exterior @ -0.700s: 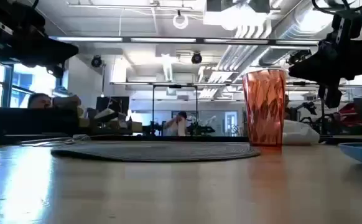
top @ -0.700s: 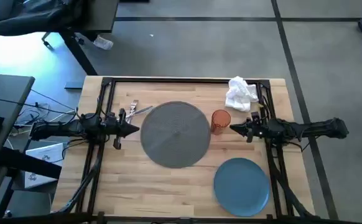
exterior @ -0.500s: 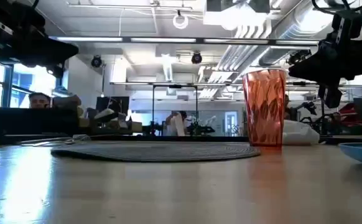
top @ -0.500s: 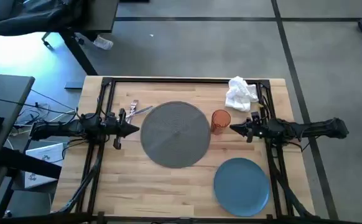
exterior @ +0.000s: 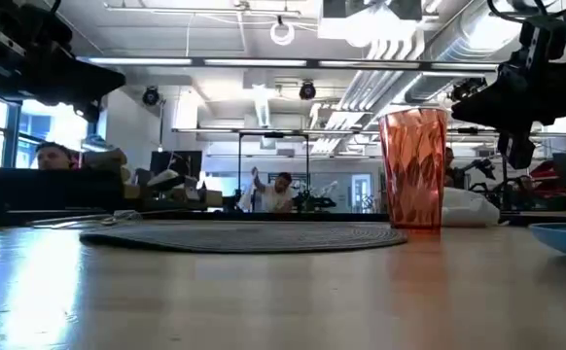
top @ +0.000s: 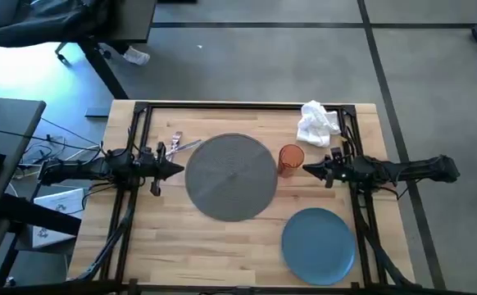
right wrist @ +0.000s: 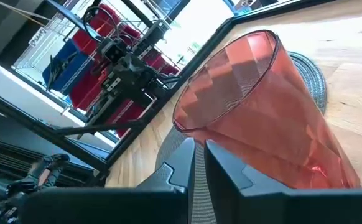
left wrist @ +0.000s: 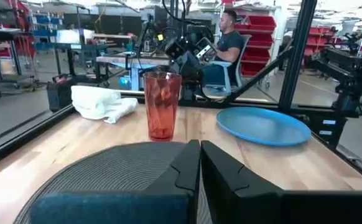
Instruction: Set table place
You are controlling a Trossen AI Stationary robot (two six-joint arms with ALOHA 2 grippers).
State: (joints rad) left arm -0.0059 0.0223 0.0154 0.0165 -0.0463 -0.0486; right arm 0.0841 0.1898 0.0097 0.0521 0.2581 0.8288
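Seen from above, on the plank table (top: 222, 238), the left gripper (top: 176, 170) hovers just beside the left edge of the round grey woven placemat (top: 231, 176), fingers pressed together, holding nothing. Cutlery (top: 183, 145) lies just behind it. Right of the mat stands an orange tumbler (top: 290, 159). The right gripper (top: 309, 170), also closed and empty, points at the tumbler, nearest it. A blue plate (top: 318, 245) lies nearer the front-right corner.

grey woven placemat (top: 231, 177), flat, mid-table (top: 181, 246)
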